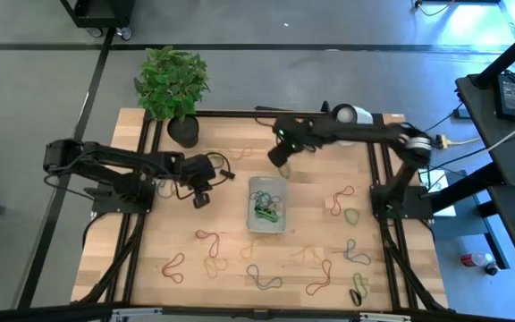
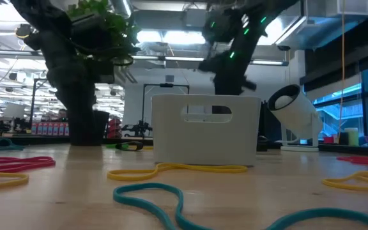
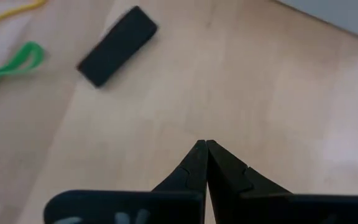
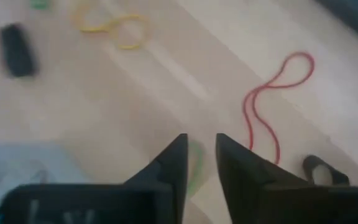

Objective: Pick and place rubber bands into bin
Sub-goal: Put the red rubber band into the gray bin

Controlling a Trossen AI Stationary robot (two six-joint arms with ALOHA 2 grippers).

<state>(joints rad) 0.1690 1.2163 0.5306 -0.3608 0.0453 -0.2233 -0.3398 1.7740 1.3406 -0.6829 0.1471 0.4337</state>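
The bin [image 1: 251, 206] is a small grey-white tray at the table's middle, shown as a box [image 2: 203, 137] in the low view. A few green and dark rubber bands [image 1: 266, 211] lie inside it. Several more rubber bands lie on the wood: red [image 1: 208, 237], red and green [image 1: 342, 201], teal [image 1: 358, 253]. My right gripper [image 1: 278, 161] [image 4: 201, 140] hovers above the table just past the bin's far edge, open by a narrow gap. A faint green band [image 4: 196, 167] shows in that gap. My left gripper [image 1: 200, 192] [image 3: 206, 143] waits left of the bin, shut. My right gripper stands over the faint green band seen between its fingers. I cannot tell whether the fingers touch it.
A potted plant [image 1: 173, 85] stands at the far left corner. A round white lamp-like object [image 1: 351, 114] [image 2: 292, 105] sits at the far right. A small black block [image 3: 117, 46] lies on the wood ahead of my left gripper. Yellow [image 4: 110, 25] and red [image 4: 272, 93] bands lie ahead of my right gripper.
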